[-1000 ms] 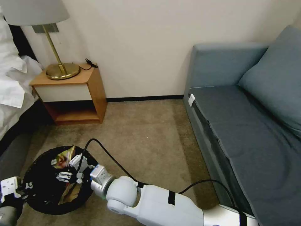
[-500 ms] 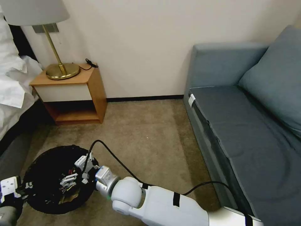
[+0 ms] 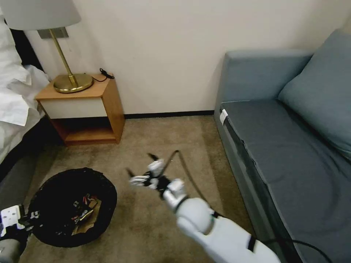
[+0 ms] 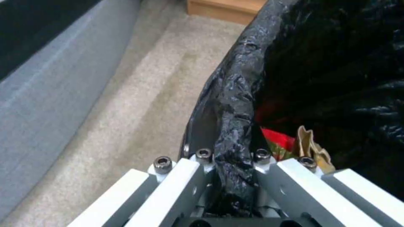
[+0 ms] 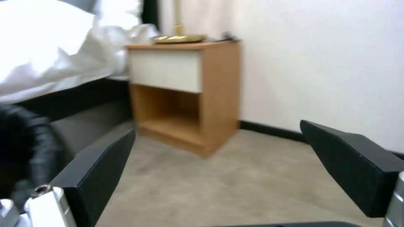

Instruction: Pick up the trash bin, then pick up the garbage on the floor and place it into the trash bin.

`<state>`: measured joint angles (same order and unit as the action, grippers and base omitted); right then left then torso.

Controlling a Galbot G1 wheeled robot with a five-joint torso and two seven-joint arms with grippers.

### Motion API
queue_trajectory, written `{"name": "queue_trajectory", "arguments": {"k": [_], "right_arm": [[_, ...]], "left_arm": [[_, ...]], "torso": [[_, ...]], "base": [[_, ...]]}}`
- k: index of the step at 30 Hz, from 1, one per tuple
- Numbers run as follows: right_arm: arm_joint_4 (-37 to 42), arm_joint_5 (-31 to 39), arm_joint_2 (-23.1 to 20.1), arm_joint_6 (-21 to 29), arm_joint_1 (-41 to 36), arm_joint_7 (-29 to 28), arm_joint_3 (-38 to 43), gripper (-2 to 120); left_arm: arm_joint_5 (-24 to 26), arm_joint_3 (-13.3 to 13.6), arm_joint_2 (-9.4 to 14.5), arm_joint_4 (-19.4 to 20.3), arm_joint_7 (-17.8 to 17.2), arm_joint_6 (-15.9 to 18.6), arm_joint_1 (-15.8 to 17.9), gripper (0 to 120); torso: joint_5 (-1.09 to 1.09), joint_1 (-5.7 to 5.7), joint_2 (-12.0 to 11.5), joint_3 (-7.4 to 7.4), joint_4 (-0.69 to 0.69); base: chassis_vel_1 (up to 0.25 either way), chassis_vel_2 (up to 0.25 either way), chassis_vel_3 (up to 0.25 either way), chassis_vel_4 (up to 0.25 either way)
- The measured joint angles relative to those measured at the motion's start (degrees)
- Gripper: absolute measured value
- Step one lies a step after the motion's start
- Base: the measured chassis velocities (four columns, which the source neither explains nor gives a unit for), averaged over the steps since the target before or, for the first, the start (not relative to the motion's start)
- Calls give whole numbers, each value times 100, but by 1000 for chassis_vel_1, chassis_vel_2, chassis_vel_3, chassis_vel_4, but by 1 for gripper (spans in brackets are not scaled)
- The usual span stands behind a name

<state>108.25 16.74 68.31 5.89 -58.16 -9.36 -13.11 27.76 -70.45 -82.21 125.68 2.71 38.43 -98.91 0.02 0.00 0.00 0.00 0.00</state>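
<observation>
I'm looking down at a bedroom floor (image 3: 172, 146) of beige-brown carpet, with a bed on my left and a grey-blue sofa (image 3: 292, 146) on my right.

Nearest me, at the lower left corner of the head view, my left claw (image 3: 27, 220) is clenched on the rim of the trash bin (image 3: 55, 182); in the left wrist view the 2 white fingers (image 4: 176, 186) pinch the crinkly black bag liner (image 4: 235, 104) between them. The bin stands on the carpet by the bed, and the garbage (image 3: 83, 213) lies inside it: a brown paper piece and some red and dark scraps. The left wrist view shows a red packet (image 4: 280, 142) and a tan paper edge (image 4: 311, 146) just inside the rim.

A little farther out, my right claw (image 3: 144, 170) hangs in the air over bare carpet to the right of the bin, apart from it, its 2 dark fingers (image 5: 97, 176) spread wide with nothing between them.

Beyond, against the wall, stands a wooden nightstand (image 3: 86, 109) with 1 brass lamp (image 3: 71, 82) on top.
</observation>
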Motion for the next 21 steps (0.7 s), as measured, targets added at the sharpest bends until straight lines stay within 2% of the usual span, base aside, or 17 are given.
{"name": "queue_trajectory", "arguments": {"k": [5, 6, 8, 10, 11, 14, 18, 21], "right_arm": [[521, -209, -128, 89, -799, 56, 1007, 100], [521, -209, -128, 89, -799, 56, 1007, 100], [758, -301, -69, 95, -1355, 99, 1528, 100], [973, -345, 96, -258, -2077, 241, 2147, 100], [973, -345, 96, -258, -2077, 241, 2147, 100], [1000, -391, 217, -991, -2655, 424, 2572, 100], [1119, -427, 365, -1392, -3232, 611, 3072, 100], [1174, -541, 443, -1501, -3433, 639, 3268, 100]], "left_arm": [[9, 34, -7, 0, -3, 0, 6, 2], [9, 34, -7, 0, -3, 0, 6, 2], [20, 42, -9, 0, -4, 0, 10, 2], [45, 44, -4, -7, -4, 0, 13, 2], [45, 44, -4, -7, -4, 0, 13, 2], [90, 40, 11, -64, -4, -27, 18, 2], [147, 12, -21, -141, -12, -71, 54, 2], [154, 1, -32, -176, -14, -74, 54, 2]], "torso": [[0, 0, 0, 0, 1], [0, 0, 0, 0, 1], [0, 0, 0, 0, 0], [0, 0, 1, 0, -1], [0, 0, 1, 0, -1], [-1, 0, 0, 0, 0], [-2, -1, 0, 0, 0], [-3, 0, 0, 0, -1]], "base": [[0, 0, 0, 0], [0, 0, 0, 0], [0, 0, 0, 0], [0, 0, 0, 0], [0, 0, 0, 0], [0, 0, 0, 0], [0, 0, 0, 0], [0, 0, 0, 0]]}}
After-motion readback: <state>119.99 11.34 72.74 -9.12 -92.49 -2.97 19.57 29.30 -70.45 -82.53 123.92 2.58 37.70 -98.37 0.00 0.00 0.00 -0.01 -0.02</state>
